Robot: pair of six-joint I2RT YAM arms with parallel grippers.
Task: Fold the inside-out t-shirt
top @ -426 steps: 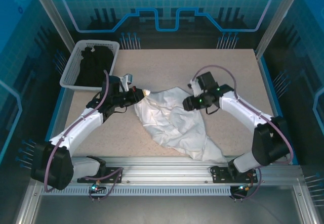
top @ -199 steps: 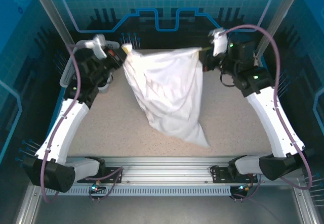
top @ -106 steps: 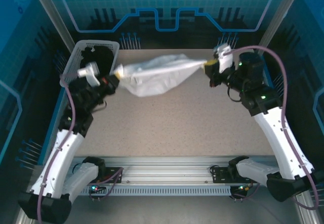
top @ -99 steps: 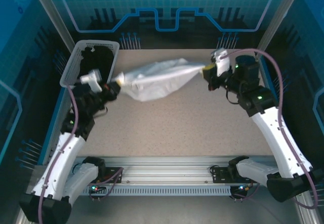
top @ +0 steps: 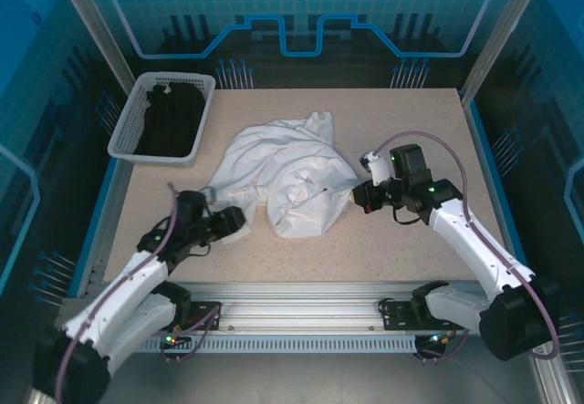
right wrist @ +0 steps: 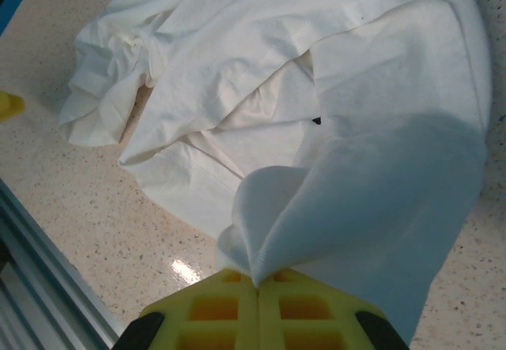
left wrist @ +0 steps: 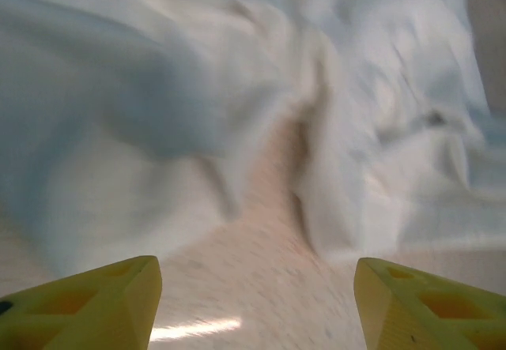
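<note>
Right hand (right wrist: 257,280) pinches a fold of the inside-out t-shirt (top: 278,171), crumpled on the bench (top: 411,121); left hand (left wrist: 253,287) gapes empty beside its edge (spreading step, I'd judge). Next: grip that near edge, pull flat.

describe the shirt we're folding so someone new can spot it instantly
On the speckled beige table, look at the middle, between the two arms. The inside-out t-shirt is the crumpled white cloth heap there, one edge pinched in the right gripper. It is white and loose on the table, unlike the black garment in the basket at the far left corner.
</note>
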